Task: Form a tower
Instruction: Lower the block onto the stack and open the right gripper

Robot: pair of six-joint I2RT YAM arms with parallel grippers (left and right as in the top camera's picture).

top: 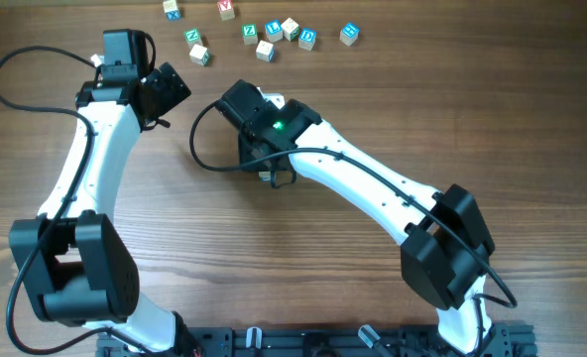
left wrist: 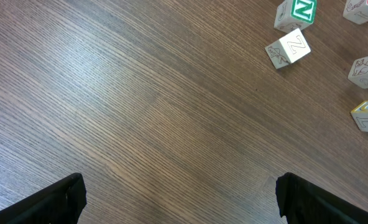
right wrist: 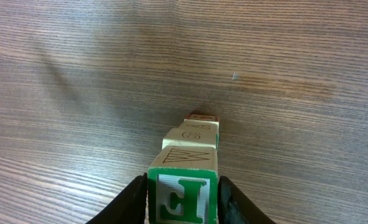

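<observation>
One tower, flanked by the right claw

At the left, the left claw (left wrist: 179,186) is held spread wide over bare bench (left wrist: 140,93), with loose letter cubes (left wrist: 288,48) off to its right. The tower (right wrist: 193,134) is stood upright mid-bench, its long axis vertical, directly beneath the right claw (right wrist: 183,193), which is by far the nearer. The top green E cube (right wrist: 183,202) is closely flanked by the jaws; whether it is pinched or just cleared cannot be told.

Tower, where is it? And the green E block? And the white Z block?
tower (right wrist: 190,155), right wrist view, second block's face
green E block (right wrist: 183,199), right wrist view, lettered face
white Z block (left wrist: 288,48), left wrist view, Z face
</observation>
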